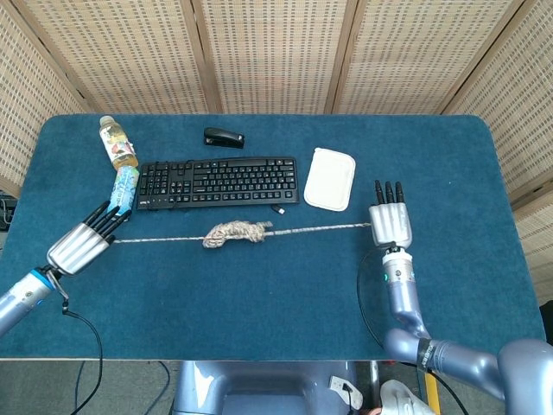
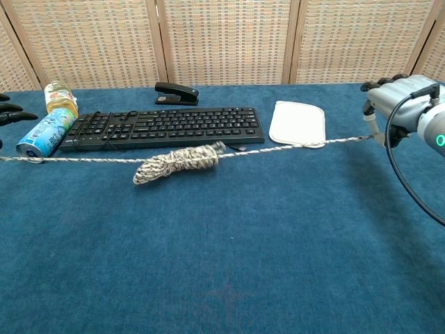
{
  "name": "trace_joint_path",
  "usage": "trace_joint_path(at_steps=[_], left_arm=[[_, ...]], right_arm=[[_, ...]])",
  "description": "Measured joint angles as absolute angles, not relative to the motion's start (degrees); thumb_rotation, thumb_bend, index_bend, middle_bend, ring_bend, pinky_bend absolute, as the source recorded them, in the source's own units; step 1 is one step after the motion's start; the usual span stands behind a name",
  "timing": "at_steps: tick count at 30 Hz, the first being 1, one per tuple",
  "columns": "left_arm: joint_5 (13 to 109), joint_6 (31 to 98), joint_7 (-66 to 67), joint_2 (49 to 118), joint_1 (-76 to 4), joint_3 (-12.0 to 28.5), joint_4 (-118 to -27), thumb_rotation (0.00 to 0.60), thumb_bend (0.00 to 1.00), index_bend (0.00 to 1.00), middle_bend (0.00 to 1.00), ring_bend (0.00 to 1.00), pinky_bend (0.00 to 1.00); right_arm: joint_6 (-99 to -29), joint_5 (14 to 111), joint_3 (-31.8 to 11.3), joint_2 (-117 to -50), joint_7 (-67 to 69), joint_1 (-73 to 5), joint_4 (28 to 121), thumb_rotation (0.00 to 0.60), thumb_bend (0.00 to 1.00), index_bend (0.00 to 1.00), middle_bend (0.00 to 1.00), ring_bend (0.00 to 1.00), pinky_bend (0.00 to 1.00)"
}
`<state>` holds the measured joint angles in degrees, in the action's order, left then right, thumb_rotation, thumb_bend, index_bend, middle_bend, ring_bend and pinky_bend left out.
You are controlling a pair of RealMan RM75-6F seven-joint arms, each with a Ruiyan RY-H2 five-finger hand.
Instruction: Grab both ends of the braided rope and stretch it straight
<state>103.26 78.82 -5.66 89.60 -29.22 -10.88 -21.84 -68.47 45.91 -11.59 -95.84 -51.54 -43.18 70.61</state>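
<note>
The braided rope (image 1: pixel 294 230) (image 2: pixel 278 147) runs nearly straight across the blue table, with a bunched tangle (image 1: pixel 233 233) (image 2: pixel 174 161) left of its middle. My left hand (image 1: pixel 85 240) holds the rope's left end at the table's left side; in the chest view only its fingertips (image 2: pixel 14 115) show at the left edge. My right hand (image 1: pixel 390 225) (image 2: pixel 398 94) holds the right end, palm down, right of the white pad.
A black keyboard (image 1: pixel 218 181) (image 2: pixel 163 127) lies just behind the rope. A white pad (image 1: pixel 331 178) (image 2: pixel 297 124), a black stapler (image 1: pixel 224 137) (image 2: pixel 176 93), a bottle (image 1: pixel 117 143) and a can (image 1: pixel 123 192) (image 2: pixel 43 133) lie behind too.
</note>
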Motion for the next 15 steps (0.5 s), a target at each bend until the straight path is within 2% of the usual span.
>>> trace_joint_path(at_steps=[6,7,8,9,10,11,12,13,14,15], left_arm=[[102.77,79.57,-8.96,92.32,-27.97,-11.20,-17.27,0.600,0.43,0.82,0.00,0.00,0.00],[102.77,79.78,-9.32,92.76,-27.94,-11.25,-16.72,0.600,0.43,0.82,0.00,0.00,0.00],[102.78,79.98,-9.53,93.03,-27.93,-11.29,-16.37,0.600,0.43,0.82,0.00,0.00,0.00],[102.79,80.18,-9.71,93.24,-27.93,-11.34,-16.08,0.600,0.42,0.76,0.00,0.00,0.00],[102.83,80.38,-9.87,93.42,-27.94,-11.41,-15.83,0.600,0.37,0.67,0.00,0.00,0.00],[102.88,80.55,-9.95,93.48,-27.94,-11.46,-15.71,0.600,0.27,0.45,0.00,0.00,0.00],[102.92,80.71,-10.10,93.51,-27.93,-11.53,-15.60,0.600,0.14,0.22,0.00,0.00,0.00],[102.92,80.83,-10.37,93.51,-27.89,-11.56,-15.55,0.600,0.07,0.10,0.00,0.00,0.00],[102.87,80.92,-10.64,93.49,-27.83,-11.55,-15.57,0.600,0.01,0.01,0.00,0.00,0.00],[102.76,81.06,-10.96,93.44,-27.76,-11.48,-15.63,0.600,0.00,0.00,0.00,0.00,0.00]], right_arm=[[-67.53,45.67,-11.47,-96.43,-51.80,-42.82,69.58,0.600,0.52,0.70,0.03,0.00,0.00],[-67.42,45.57,-11.50,-96.57,-51.84,-42.76,69.54,0.600,0.52,0.69,0.03,0.00,0.00],[-67.27,45.34,-11.55,-96.62,-51.91,-42.69,69.66,0.600,0.50,0.62,0.03,0.00,0.00],[-67.16,45.14,-11.60,-96.62,-51.98,-42.64,69.84,0.600,0.44,0.53,0.03,0.00,0.00],[-67.06,44.98,-11.65,-96.58,-52.07,-42.59,70.05,0.600,0.31,0.34,0.02,0.00,0.00],[-66.97,44.72,-11.72,-96.48,-52.22,-42.52,70.37,0.600,0.15,0.15,0.01,0.00,0.00],[-66.93,44.47,-11.79,-96.39,-52.38,-42.47,70.68,0.600,0.07,0.07,0.00,0.00,0.00],[-66.91,44.19,-11.87,-96.26,-52.53,-42.40,71.09,0.600,0.01,0.01,0.00,0.00,0.00],[-66.92,43.84,-12.01,-96.03,-52.68,-42.31,71.79,0.600,0.00,0.00,0.00,0.00,0.00],[-66.96,43.67,-12.14,-95.80,-52.72,-42.23,72.44,0.600,0.00,0.00,0.00,0.00,0.00]])
